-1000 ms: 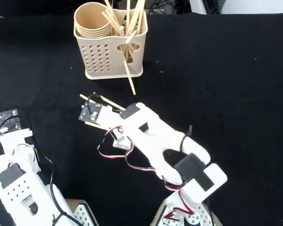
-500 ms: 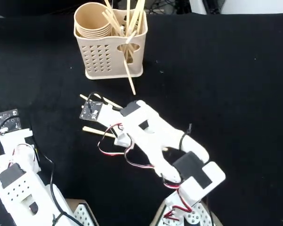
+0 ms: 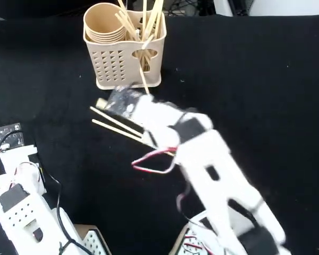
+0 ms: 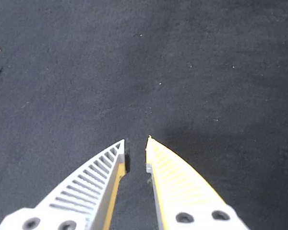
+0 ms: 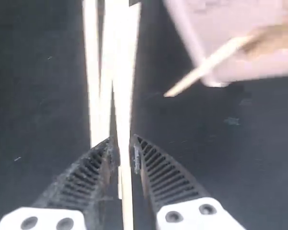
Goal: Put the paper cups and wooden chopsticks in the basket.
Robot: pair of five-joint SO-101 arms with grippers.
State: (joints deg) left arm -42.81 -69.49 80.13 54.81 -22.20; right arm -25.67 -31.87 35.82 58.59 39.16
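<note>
The beige basket stands at the far side of the table, with stacked paper cups and several wooden chopsticks in it. One chopstick pokes out through the basket's side hole, its tip near the table. My right gripper is shut on one wooden chopstick that sticks out ahead of it. In the high view this held chopstick sits just in front of the basket. My left gripper is slightly open over bare black cloth, holding nothing.
The black cloth covers the whole table. The left arm sits at the near left corner. In the right wrist view the basket lies ahead and to one side, with the poking chopstick in front of it.
The right arm has swung up and toward the basket, carrying one chopstick with it. The left arm has not moved.
</note>
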